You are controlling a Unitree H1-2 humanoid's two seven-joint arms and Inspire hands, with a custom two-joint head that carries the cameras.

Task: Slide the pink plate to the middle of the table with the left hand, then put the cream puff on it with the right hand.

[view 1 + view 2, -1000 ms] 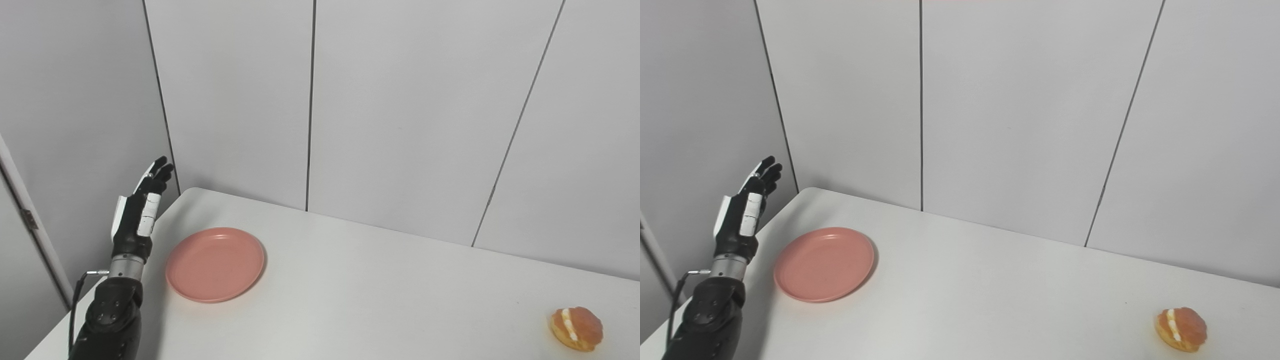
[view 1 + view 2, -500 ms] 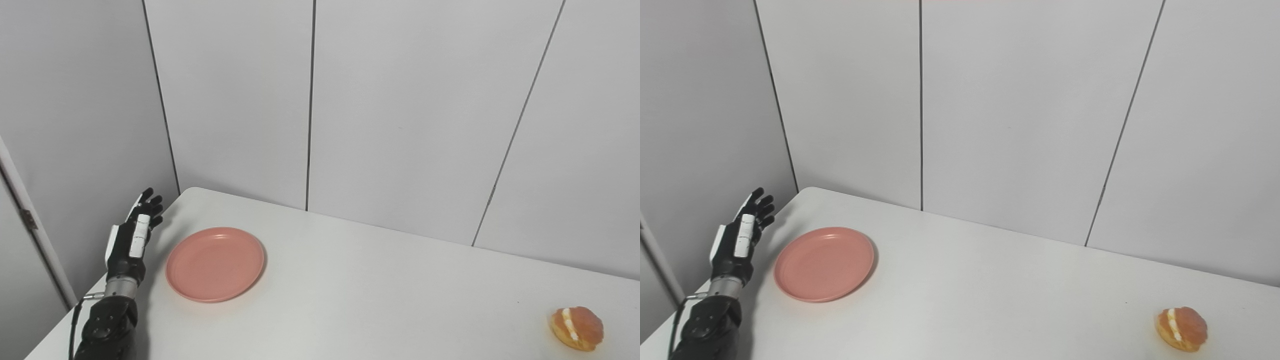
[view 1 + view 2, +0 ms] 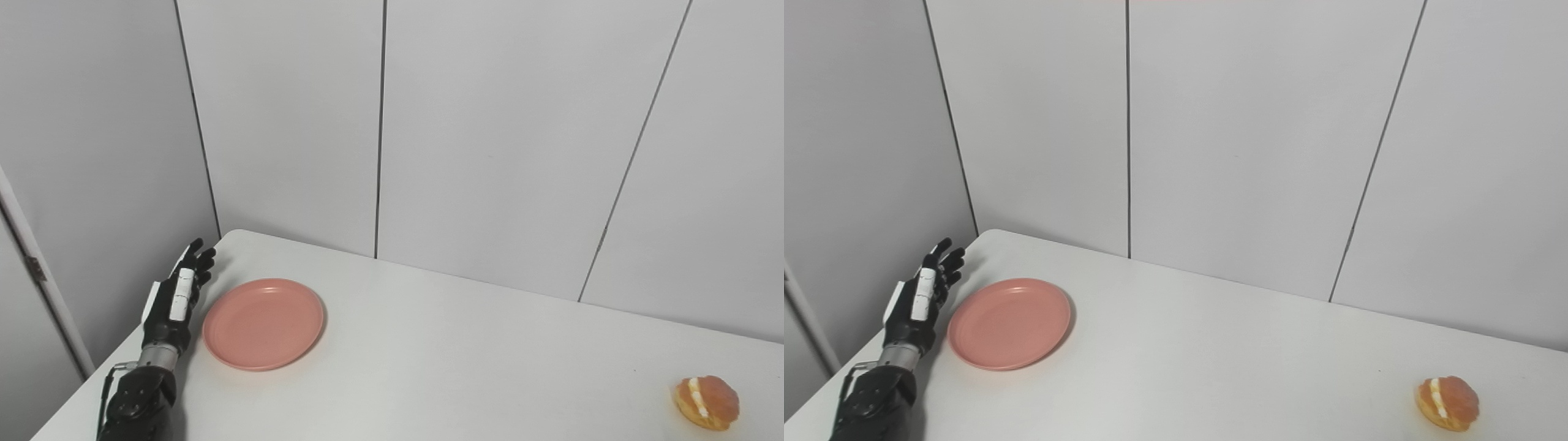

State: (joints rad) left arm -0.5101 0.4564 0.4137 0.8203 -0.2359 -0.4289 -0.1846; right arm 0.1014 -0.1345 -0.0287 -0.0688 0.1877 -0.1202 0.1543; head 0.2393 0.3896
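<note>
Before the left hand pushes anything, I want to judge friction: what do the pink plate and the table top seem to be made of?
The pink plate looks like matte plastic or melamine: uniform colour, a soft sheen, a thin raised rim, no glaze glare. The table looks like a smooth white laminate or painted board, with faint diffuse reflections and no visible grain. Both surfaces look smooth, so the plate probably slides easily.
</note>
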